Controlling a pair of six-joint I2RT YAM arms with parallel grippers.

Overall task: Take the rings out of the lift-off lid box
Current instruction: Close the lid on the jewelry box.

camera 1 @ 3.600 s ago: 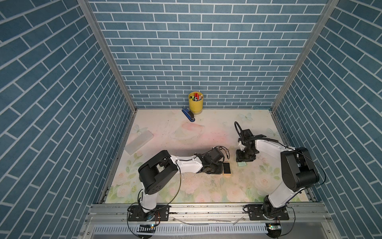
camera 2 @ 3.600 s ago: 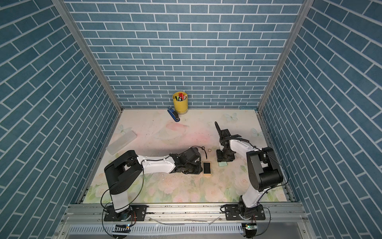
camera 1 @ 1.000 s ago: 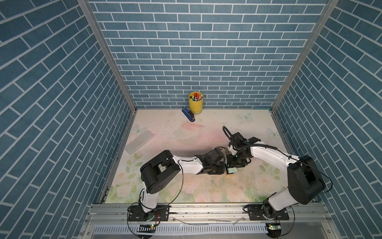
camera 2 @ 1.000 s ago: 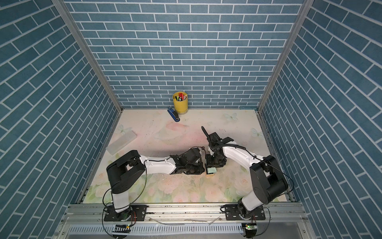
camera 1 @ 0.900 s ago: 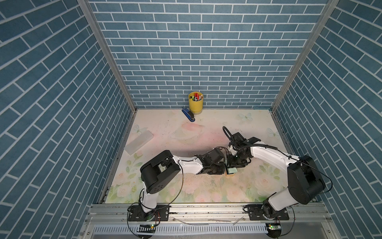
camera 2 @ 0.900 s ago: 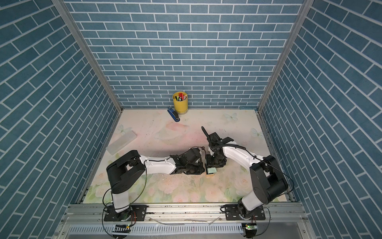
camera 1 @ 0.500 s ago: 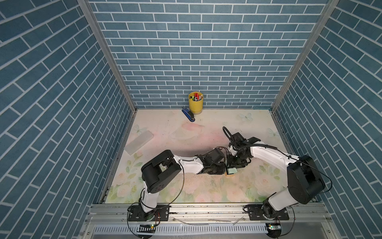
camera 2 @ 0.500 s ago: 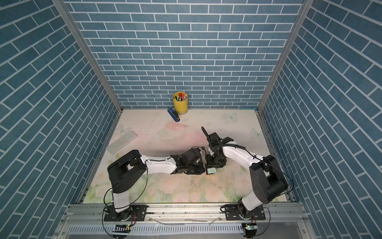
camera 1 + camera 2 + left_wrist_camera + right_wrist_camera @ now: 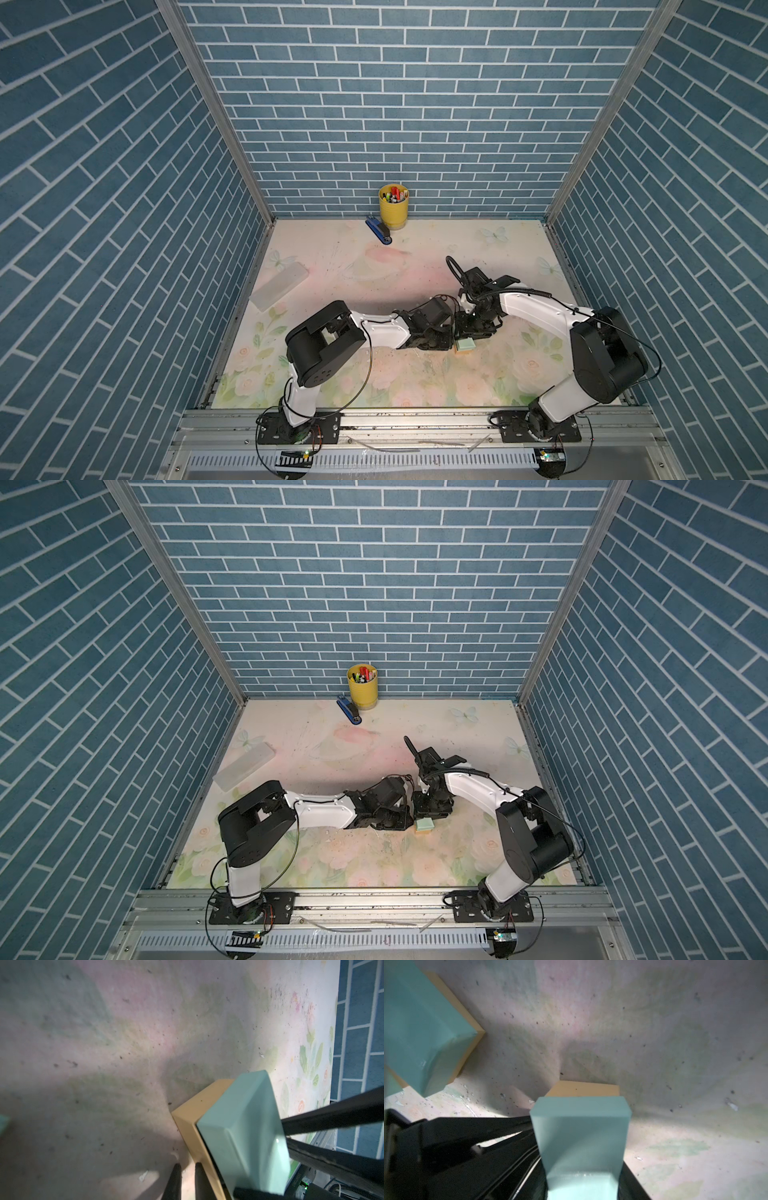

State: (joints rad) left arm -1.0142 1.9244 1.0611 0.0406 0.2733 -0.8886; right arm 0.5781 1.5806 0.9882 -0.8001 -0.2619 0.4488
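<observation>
Swinging in from the side, the right gripper (image 9: pixel 471 331) now sits half-open, clamped across the mint-green lid (image 9: pixel 581 1138) over its tan base (image 9: pixel 191 1113). Just beside that base, the left gripper (image 9: pixel 188 1177) is closed and empty. No rings show; at least one is already out, on the table behind the box.

Floral table (image 9: pixel 436 249) bears cup (image 9: pixel 393 206), stapler (image 9: pixel 379 231), clear case (image 9: pixel 279 286), mint-lidded box (image 9: pixel 464 345).
</observation>
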